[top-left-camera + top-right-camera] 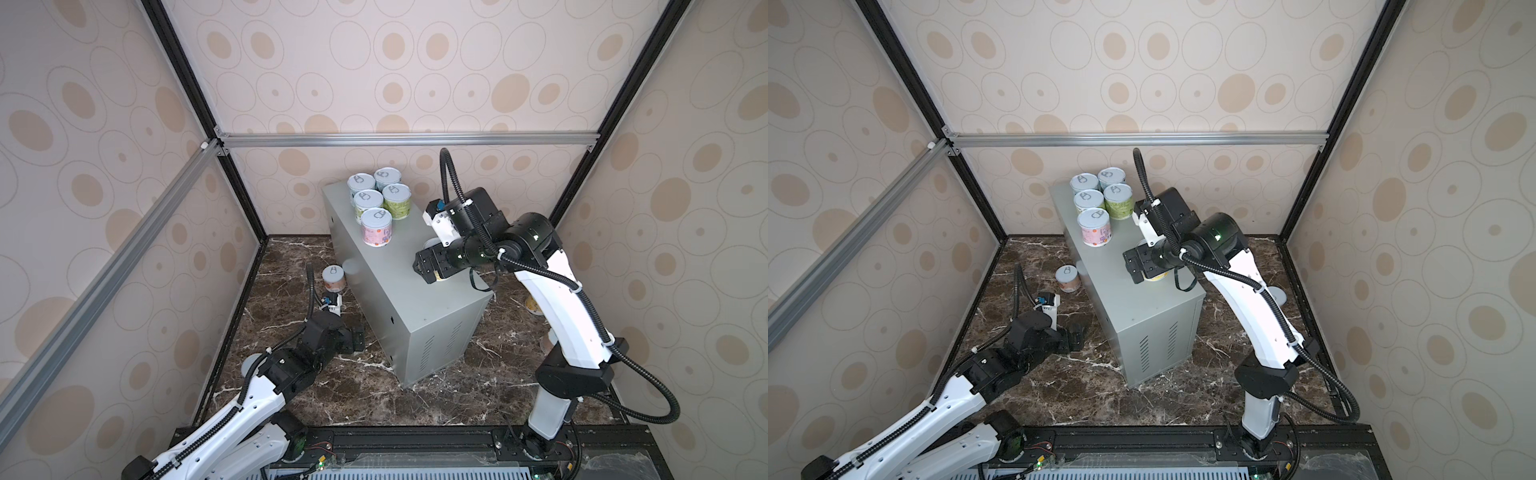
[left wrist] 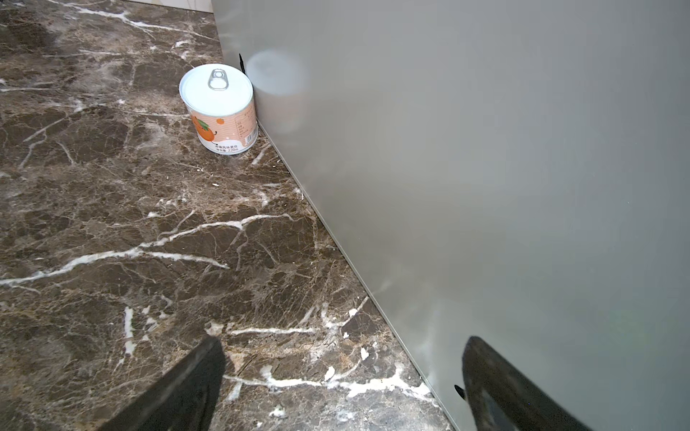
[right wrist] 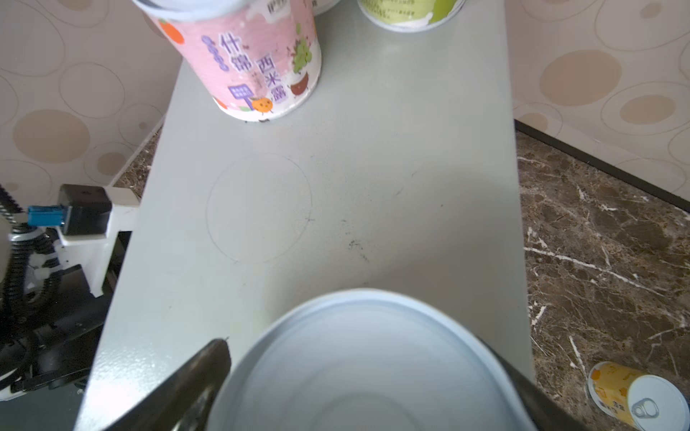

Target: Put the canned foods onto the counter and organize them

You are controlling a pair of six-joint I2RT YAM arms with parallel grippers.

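Marble surface (image 2: 112, 231): dark brown with white veins, lying under everything listed here. Bench (image 1: 415, 307): oblong light-grey metal box with vent slots in its near end, standing on the marble. Its flat top lay under the right fingers, and its long side wall ran just beside one of the left fingers. Five tins (image 1: 368, 203): upright and packed close together at the far end of the bench top, well ahead of the right fingers. Two were teal, two green, and the pink tin (image 3: 257, 63) stood nearest those fingers. Sixth tin (image 3: 366, 373): upright on the bench top directly between the right fingers, its pale ringed end facing up and a yellow band showing at its foot in both top views. Orange tin (image 2: 220, 112): upright on the marble, pull-tab lid up, just beside the bench's side wall, ahead of the left fingers and well apart from them. Yellow tin (image 3: 616, 388): upright on the marble, below and off to the outer side of the right fingers, not on the bench. Right fingers (image 3: 194, 384): spread wide, one on either side of the sixth tin. Left fingers (image 2: 175, 395): spread wide and holding nothing, low over the marble beside the bench wall.
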